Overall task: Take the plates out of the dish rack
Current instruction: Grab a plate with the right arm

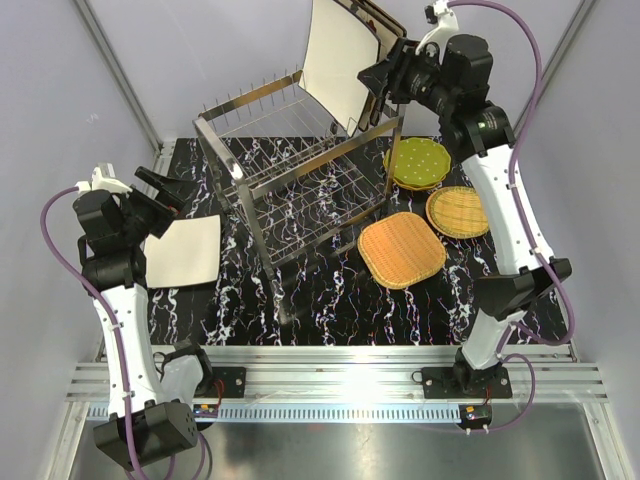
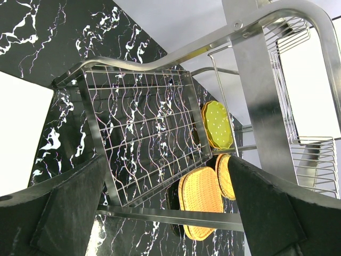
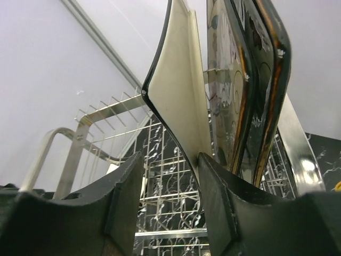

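Observation:
The chrome dish rack (image 1: 290,165) stands mid-table. On its upper tier a large cream square plate (image 1: 340,65) stands on edge, with further plates (image 1: 385,22) behind it. My right gripper (image 1: 383,88) is at that plate's right edge. In the right wrist view the cream plate (image 3: 181,90) dips between my fingers: it touches the right finger (image 3: 218,197), while the left finger (image 3: 125,202) stands apart from it. A flower-patterned plate (image 3: 229,90) stands just behind. My left gripper (image 1: 165,190) hangs open and holds nothing, above another cream plate (image 1: 185,250) lying on the table.
Right of the rack lie a green dotted plate (image 1: 418,162) and two wicker plates (image 1: 400,250) (image 1: 457,210). The left wrist view looks through the rack's lower wire shelf (image 2: 144,133) toward them. Grey walls close in the back and both sides.

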